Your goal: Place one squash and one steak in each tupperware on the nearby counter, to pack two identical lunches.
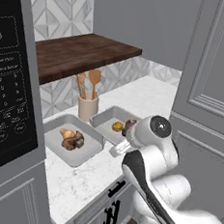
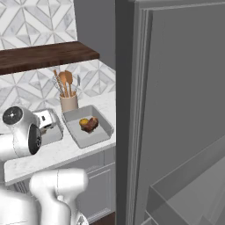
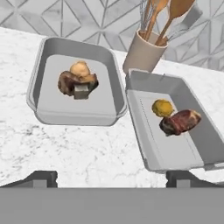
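My gripper (image 3: 112, 177) stood apart, holding nothing, at the frame's bottom. Each tupperware (image 3: 39, 78) (image 3: 205, 135) held a squash (image 3: 80, 68) (image 3: 162, 107) touching a steak (image 3: 68, 83) (image 3: 180, 121); packing looked complete, so only retreat seemed needed.

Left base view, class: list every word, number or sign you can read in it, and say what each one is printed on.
"20": pale digits at the top left of the dark control panel.
Rows of small button labels lower on the same panel: too small and blurred to read.
Tupperware, utensil cup, counter: no text on them.
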